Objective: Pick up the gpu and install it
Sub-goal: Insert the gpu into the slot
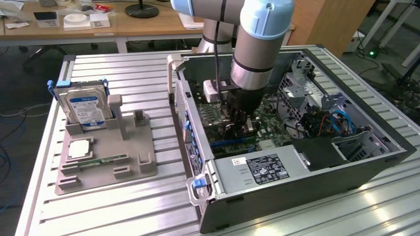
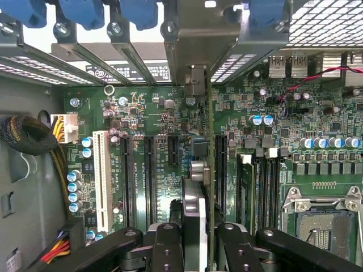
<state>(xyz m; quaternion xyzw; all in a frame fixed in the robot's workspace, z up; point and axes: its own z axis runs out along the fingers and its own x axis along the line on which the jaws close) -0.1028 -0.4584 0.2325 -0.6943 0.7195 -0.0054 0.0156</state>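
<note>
The gripper (image 2: 195, 238) is clenched on the gpu (image 2: 207, 170), which it holds edge-on between its black fingers (image 2: 167, 243); in the wrist view the thin card runs straight away from the fingers, down over the motherboard (image 2: 153, 113), with its metal end bracket (image 2: 194, 82) at the far end against the case's rear wall. The card stands upright between the row of black expansion slots (image 2: 150, 175) on one side and the memory slots (image 2: 258, 187) on the other, with the white slot (image 2: 102, 175) further out. The empty CPU socket (image 2: 323, 218) lies beside the memory slots. A braided cable bundle (image 2: 28, 136) and a white connector (image 2: 67, 127) sit at the board's edge. Beyond the board, the slot covers and blue latches (image 2: 85, 11) line the rear of the case.

In the exterior view the gripper (image 1: 237, 129) hangs from the arm (image 1: 259, 46) down inside the open case (image 1: 367, 147), just over the motherboard (image 1: 276, 128), behind the power supply (image 1: 262, 169). Well apart on the exterior view's left, on the slatted table (image 1: 131, 211), a grey tray (image 1: 131, 162) holds the upright hard drive (image 1: 85, 108) and a memory stick (image 1: 102, 161). Farther back stands a wooden desk (image 1: 98, 24).
</note>
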